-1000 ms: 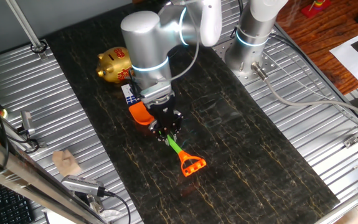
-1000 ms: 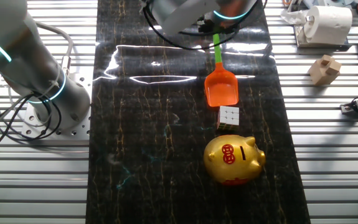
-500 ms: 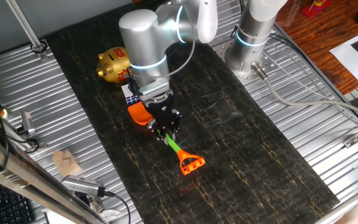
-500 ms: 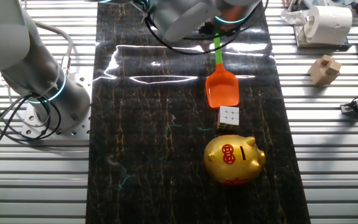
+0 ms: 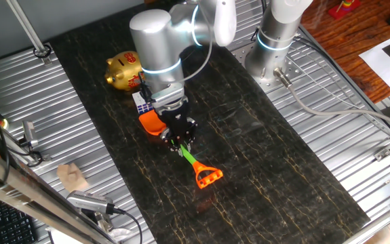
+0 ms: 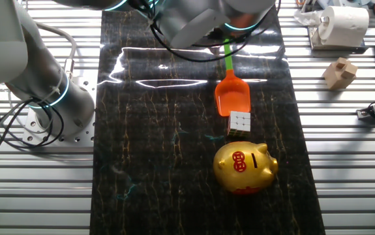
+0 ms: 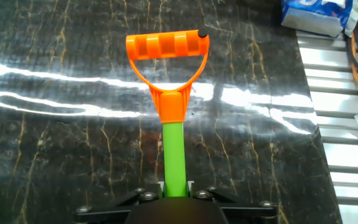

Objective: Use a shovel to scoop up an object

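My gripper [image 5: 179,141] is shut on the thin green shaft of the shovel [image 5: 191,157], which lies low over the black mat. In the hand view the shaft [image 7: 174,149] runs out from between the jaws to the orange D-handle [image 7: 167,46]. The orange blade [image 6: 233,96] points at the object, a small cube [image 6: 240,122] with white squares, and its front edge sits right at the cube's near side. In the one fixed view the arm hides most of the cube [image 5: 141,103]. Just behind the cube stands a gold piggy bank [image 6: 244,167].
The black mat [image 6: 161,163] is flanked by ribbed metal tabletop [image 6: 344,170]. A wooden block [image 6: 340,72] and a tissue roll [image 6: 344,23] sit off the mat on one side. The arm's base [image 5: 276,41] stands beside the mat's long edge.
The arm and shovel have slid slightly toward the cube, closing the small gap between blade and cube. Cube and piggy bank have not moved.
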`<state>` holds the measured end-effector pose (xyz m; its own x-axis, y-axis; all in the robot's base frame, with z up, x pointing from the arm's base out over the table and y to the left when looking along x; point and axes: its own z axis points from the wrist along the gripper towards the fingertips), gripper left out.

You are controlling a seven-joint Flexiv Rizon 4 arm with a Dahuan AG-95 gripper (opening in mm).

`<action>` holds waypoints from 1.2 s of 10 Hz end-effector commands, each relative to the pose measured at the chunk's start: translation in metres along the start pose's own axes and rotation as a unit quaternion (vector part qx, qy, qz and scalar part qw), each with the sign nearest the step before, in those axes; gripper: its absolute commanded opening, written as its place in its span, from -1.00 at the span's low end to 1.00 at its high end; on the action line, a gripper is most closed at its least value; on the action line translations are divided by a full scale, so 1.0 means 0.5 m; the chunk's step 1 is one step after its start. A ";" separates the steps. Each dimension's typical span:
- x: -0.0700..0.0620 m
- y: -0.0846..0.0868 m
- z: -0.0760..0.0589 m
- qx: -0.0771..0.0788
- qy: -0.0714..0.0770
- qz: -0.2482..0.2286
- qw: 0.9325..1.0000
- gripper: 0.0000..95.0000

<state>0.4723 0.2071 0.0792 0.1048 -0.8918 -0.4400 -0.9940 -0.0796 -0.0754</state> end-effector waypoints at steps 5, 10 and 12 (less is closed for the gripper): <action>0.017 0.007 -0.004 0.001 -0.017 0.000 1.000 -1.00; 0.017 0.008 -0.006 0.001 -0.037 0.005 0.999 -1.00; 0.018 0.009 -0.007 0.000 -0.039 0.008 0.999 -1.00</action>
<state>0.4681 0.1968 0.0789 0.0885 -0.8553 -0.5105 -0.9958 -0.0633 -0.0667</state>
